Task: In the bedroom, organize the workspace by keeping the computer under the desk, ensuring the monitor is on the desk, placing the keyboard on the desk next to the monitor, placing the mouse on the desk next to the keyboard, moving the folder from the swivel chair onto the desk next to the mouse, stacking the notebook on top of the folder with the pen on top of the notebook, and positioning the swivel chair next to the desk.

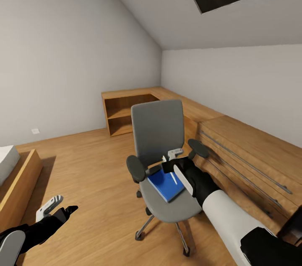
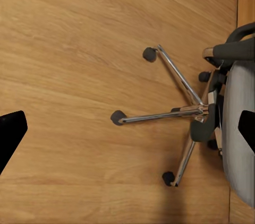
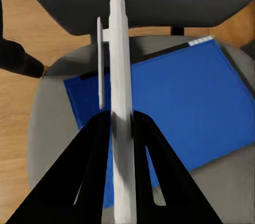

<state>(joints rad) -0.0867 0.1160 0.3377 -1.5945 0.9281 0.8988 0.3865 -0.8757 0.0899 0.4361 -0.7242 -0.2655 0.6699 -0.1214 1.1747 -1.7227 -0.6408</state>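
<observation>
My right hand (image 3: 121, 128) pinches the white pen (image 3: 120, 91) above the blue folder (image 1: 167, 184) on the swivel chair (image 1: 161, 161). Open floor (image 1: 96, 165) lies at nine o'clock; my left hand (image 1: 56, 209) hangs there, seemingly spread wide.

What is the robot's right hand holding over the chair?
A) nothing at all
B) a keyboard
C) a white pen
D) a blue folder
C: the right gripper has its fingers pinched on a white pen, held above the blue folder that lies on the chair seat.
</observation>
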